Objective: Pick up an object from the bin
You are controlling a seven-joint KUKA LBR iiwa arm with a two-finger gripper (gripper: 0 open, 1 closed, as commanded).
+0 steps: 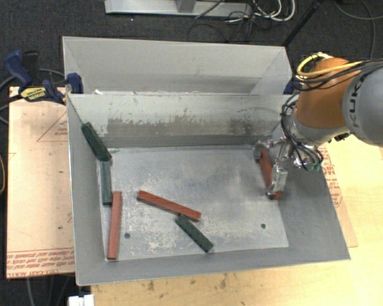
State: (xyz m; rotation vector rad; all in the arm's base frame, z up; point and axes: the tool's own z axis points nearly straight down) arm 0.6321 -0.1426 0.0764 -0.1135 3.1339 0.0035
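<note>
grey bin [255, 234] | mid-floor: red bar [169, 206] just beside dark bar [193, 233] | left wall: three bars [114, 225]

Bare floor [210, 171] between scattered bars [169, 206]

A red bar [169, 206] mid-floor; dark green bar [193, 233] at its end; another red bar [114, 225] far left.

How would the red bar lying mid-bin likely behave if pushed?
The red bar looks straight and flat-sided, so probably stiff and sliding, not rolling. The dark green bar beside its end would likely shift too.
</note>
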